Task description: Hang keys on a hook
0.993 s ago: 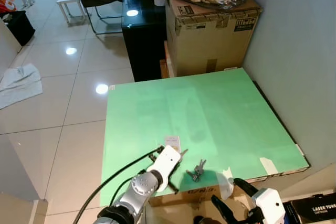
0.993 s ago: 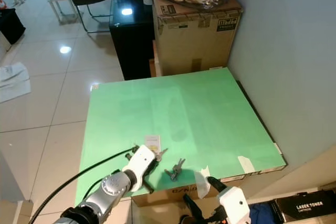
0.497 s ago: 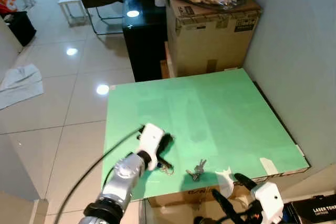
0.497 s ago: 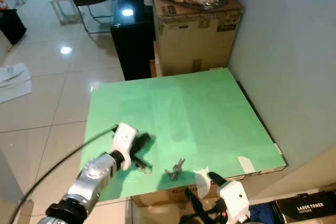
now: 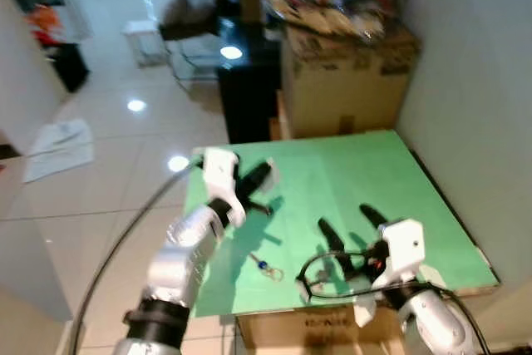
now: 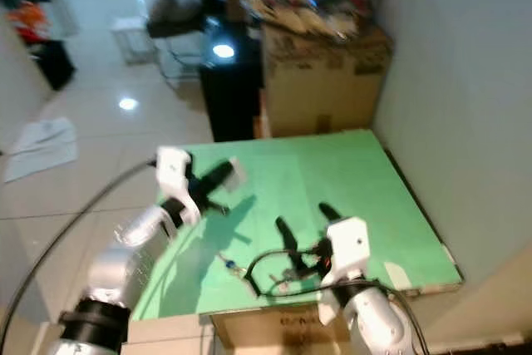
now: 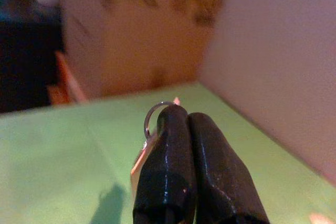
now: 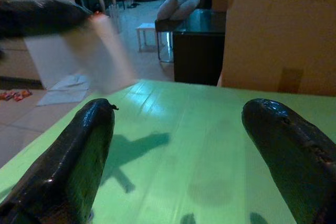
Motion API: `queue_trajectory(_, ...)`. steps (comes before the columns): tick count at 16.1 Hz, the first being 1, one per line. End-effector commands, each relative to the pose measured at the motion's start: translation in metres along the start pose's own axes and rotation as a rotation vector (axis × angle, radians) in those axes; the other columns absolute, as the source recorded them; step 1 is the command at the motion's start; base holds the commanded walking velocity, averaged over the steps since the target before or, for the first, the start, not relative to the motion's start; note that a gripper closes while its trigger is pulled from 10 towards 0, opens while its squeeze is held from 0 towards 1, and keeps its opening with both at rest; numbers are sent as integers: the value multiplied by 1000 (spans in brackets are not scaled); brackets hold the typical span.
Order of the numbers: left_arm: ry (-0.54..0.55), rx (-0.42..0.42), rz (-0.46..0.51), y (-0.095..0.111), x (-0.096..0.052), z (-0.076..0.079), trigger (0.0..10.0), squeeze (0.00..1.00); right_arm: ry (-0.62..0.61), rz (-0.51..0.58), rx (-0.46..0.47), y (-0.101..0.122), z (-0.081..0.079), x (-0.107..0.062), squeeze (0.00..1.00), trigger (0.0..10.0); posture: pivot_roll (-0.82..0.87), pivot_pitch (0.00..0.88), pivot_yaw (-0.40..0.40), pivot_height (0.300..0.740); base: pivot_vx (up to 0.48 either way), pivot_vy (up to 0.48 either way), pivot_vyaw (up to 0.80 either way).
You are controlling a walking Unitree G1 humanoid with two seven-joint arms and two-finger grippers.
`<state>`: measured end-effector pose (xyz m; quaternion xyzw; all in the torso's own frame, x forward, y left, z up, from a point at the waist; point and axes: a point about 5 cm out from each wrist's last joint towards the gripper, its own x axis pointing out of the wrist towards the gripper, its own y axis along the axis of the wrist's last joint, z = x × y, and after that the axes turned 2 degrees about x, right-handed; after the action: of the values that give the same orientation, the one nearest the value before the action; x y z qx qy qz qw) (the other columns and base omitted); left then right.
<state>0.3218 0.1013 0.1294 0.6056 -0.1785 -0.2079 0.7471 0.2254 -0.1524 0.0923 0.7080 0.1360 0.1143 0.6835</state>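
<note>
Left gripper (image 7: 184, 115) raised over green tabletop board (image 5: 374, 164), black fingers pressed together pinching white card with metal hook (image 7: 140, 160), presumably lifted for hooking; right gripper (image 8: 181, 108) hovers spread low above board, likely as backup.

Both eye views are motion-blurred, wrist views dim, ceiling lights glaring off floor tiles (image 5: 137, 106).

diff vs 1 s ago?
Left gripper has risen off the green board, shut on a white card with a metal hook. Right gripper has come up over the board, fingers open. Camera shifted too. The keys still lie near the board's front edge.
</note>
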Motion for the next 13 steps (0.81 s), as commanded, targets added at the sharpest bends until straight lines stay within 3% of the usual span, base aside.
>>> queue_trajectory(1, 4, -1, 35, 14, 2, -1, 0, 0, -38, -19, 11, -5, 5, 2, 1000, 10000, -194, 0, 81, 736, 0, 0, 0)
queue_trajectory(3, 34, 16, 62, 20, 0, -2, 0, 0, -106, 16, 5, 5, 10, 13, 1000, 10000, -186, 0, 86, 736, 0, 0, 0)
queue_trajectory(4, 99, 22, 84, 20, -4, -6, 0, 0, -171, 55, 0, 12, 13, 20, 1000, 10000, -184, 0, 87, 736, 0, 0, 0)
queue_trajectory(7, 240, -19, 118, 21, -24, -18, 0, 0, -339, 130, -10, 22, 26, 23, 1000, 10000, -170, 0, 77, 736, 0, 0, 0)
queue_trajectory(8, 243, -19, 128, 22, -26, -15, 0, 0, -369, 130, -4, 22, 30, 23, 1000, 10000, -170, 0, 77, 736, 0, 0, 0)
queue_trajectory(11, 221, -28, 149, 27, -19, -7, 0, 0, -349, 122, -14, 23, 30, 28, 1000, 10000, -150, 0, 51, 736, 0, 0, 0)
queue_trajectory(13, 265, 32, 104, 24, -22, -15, 0, 0, -334, 113, -7, 22, 27, 34, 1000, 10000, -136, 0, 41, 736, 0, 0, 0)
